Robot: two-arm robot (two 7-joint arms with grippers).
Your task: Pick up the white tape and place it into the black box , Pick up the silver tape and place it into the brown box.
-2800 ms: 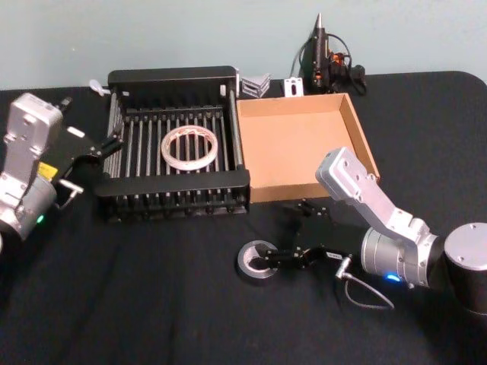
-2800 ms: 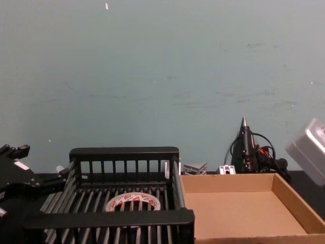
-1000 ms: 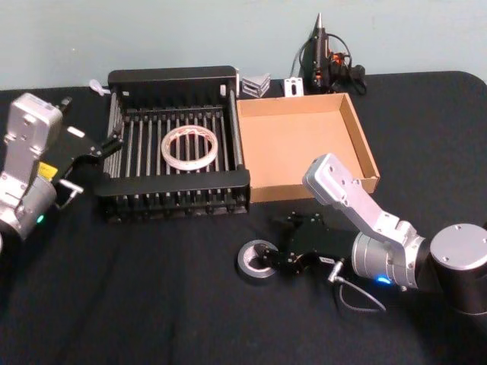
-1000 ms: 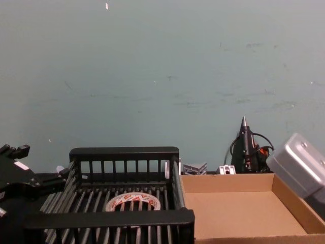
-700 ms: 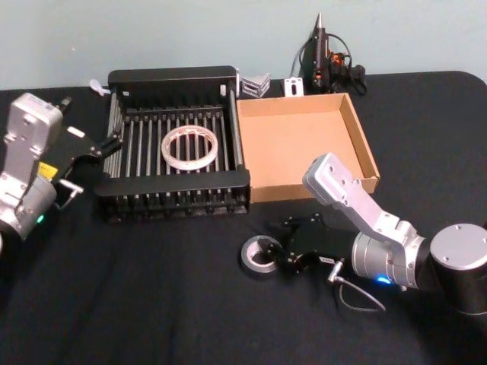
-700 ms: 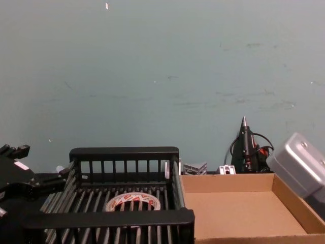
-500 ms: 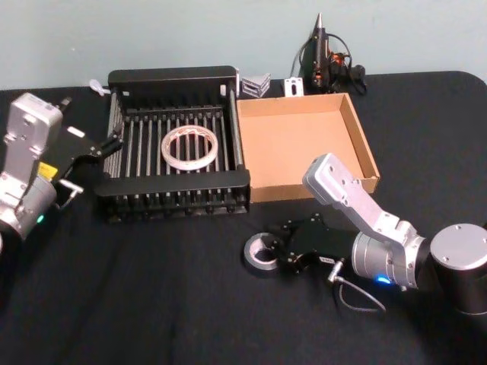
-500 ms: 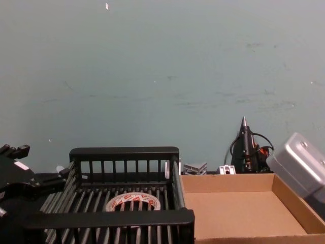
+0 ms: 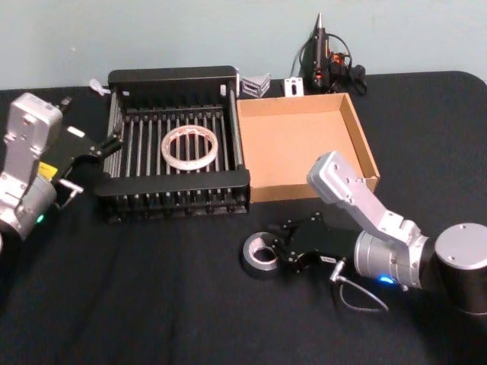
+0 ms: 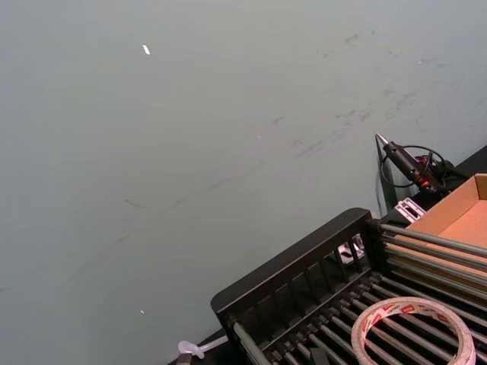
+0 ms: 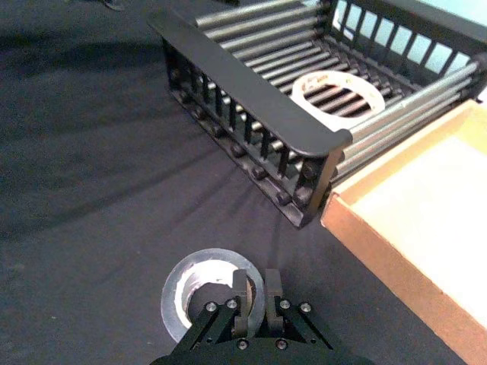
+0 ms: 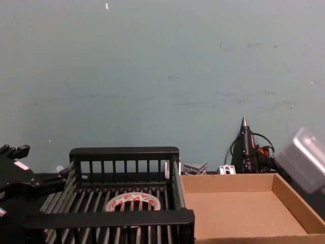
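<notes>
On the black tabletop [image 9: 152, 304] we see the white tape [image 9: 189, 147] already lying in the black box [image 9: 171, 80], while the right gripper [image 11: 251, 293], pinched closed on the silver tape [image 9: 259, 255], holds its wall ready for the brown box [image 9: 367, 144], and the left gripper is parked empty beside the black box.

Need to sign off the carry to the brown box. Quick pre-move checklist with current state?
1. Right gripper shut on the silver tape, one finger inside the core, one outside the wall: ok.
2. Silver tape lifted off the table: cannot tell; in the head view it looks tilted.
3. Brown box open, nothing inside: ok.
4. White tape flat on the floor of the black box: ok.
5. Left gripper parked beside the black box, away from the carry path: ok.
6. Box wall facing the gripper is low; lift height needed: cannot tell.
</notes>
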